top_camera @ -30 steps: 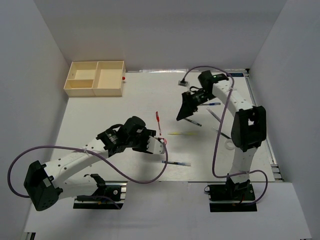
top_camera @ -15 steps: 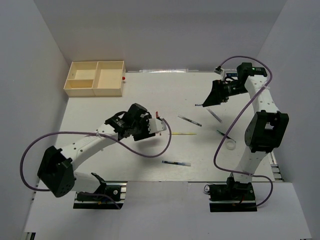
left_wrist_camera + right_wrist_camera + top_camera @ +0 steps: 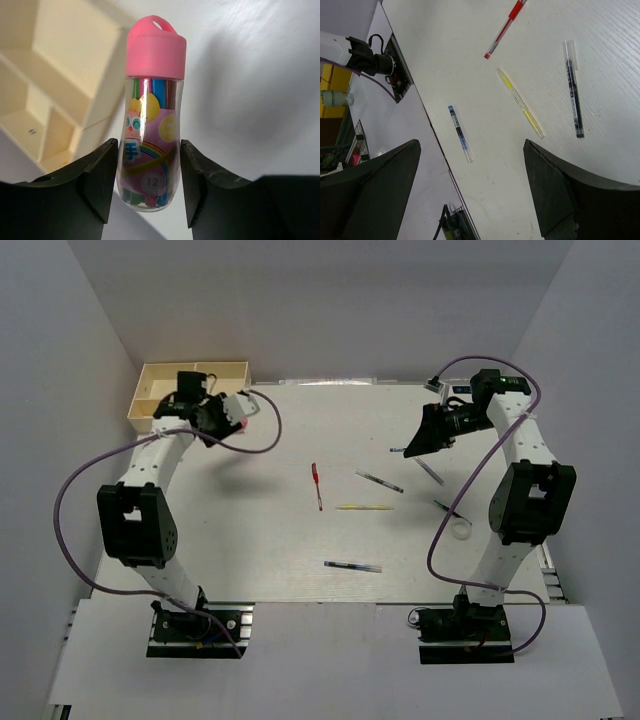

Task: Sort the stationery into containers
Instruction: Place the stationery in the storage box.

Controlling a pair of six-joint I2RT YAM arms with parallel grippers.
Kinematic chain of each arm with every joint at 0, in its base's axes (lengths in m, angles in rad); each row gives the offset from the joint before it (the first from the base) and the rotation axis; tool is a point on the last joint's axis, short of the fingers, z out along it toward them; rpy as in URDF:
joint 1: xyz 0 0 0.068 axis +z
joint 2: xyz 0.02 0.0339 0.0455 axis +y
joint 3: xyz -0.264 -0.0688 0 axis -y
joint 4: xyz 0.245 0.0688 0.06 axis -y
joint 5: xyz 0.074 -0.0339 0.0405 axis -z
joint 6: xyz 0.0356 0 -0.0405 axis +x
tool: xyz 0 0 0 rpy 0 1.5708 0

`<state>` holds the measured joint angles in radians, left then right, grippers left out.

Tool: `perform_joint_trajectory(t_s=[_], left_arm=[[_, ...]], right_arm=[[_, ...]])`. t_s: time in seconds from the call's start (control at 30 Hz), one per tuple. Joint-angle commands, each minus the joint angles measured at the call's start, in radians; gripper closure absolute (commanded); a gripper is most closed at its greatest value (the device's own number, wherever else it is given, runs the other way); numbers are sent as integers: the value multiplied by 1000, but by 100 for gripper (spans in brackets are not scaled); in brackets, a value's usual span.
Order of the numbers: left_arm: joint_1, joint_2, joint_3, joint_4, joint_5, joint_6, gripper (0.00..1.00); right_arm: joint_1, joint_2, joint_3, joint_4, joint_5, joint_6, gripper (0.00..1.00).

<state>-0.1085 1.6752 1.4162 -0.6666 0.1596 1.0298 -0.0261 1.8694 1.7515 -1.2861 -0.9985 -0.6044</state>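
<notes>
The left gripper (image 3: 148,170) clamps the pink-capped tube (image 3: 152,125) lengthwise between its fingers, cap pointing away from the wrist, beside the cream tray (image 3: 65,85) (the right gripper (image 3: 470,150), spread wide and empty, hangs well apart over the pens (image 3: 572,90)).

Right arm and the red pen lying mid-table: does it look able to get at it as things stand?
Probably yes. The right gripper is open and empty, the red pen lies alone on the white table, and the left gripper, holding the pink-capped clear tube, is away at the cream tray.
</notes>
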Motion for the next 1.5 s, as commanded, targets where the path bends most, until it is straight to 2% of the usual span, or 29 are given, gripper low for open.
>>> perform_joint_trajectory(t_s=[0.0,0.07,0.13,0.17,0.2,0.3,0.37,0.4,0.47,0.53,0.57,0.63,0.77,0.87,0.93,1.13,1.4,1.47], left_arm=[[95,67,163,-48,69,122,100],[124,124,281,-33,31,70,100],[164,254,413,-62,-35,-11,100],[177,308,493,-82,-54,-118,100],[211,418,680,-159,-60,-167,100],[268,546,889,-179,-46,-345,100],[286,526,824,-101,-25,-413,100],[286,512,738,-8,-23,-436,100],[305,500,702,56,-38,-500,100],[326,547,750,88,-86,-563,100],[337,564,773,105,-101,-641,100],[378,589,813,136,-74,-744,100],[414,520,695,319,70,-801,100],[414,483,626,393,127,-809,100],[414,482,606,426,121,-847,100],[438,448,462,720,193,-1063,100],[449,482,426,918,256,-1209,100],[449,475,391,999,224,-1255,100]], right_arm=[[0,-1,-30,-22,-29,-28,11],[-1,0,-41,-22,-34,-34,11],[0,2,-55,-19,-37,-40,11],[0,4,-56,-21,-38,-44,11],[-1,11,-60,-22,-41,-43,11],[0,20,-64,-19,-55,-44,11],[2,24,-66,-21,-61,-43,11],[0,30,-67,-22,-66,-43,11],[0,31,-67,-22,-68,-43,11],[2,30,-69,-21,-66,-41,11],[2,28,-76,-22,-66,-43,11],[2,25,-87,-16,-68,-46,11],[2,24,-121,-7,-75,-52,11],[2,27,-133,2,-81,-54,11],[2,31,-142,7,-89,-54,11],[2,42,-152,7,-94,-55,11],[3,48,-175,8,-101,-60,11],[3,47,-190,11,-101,-66,11]])
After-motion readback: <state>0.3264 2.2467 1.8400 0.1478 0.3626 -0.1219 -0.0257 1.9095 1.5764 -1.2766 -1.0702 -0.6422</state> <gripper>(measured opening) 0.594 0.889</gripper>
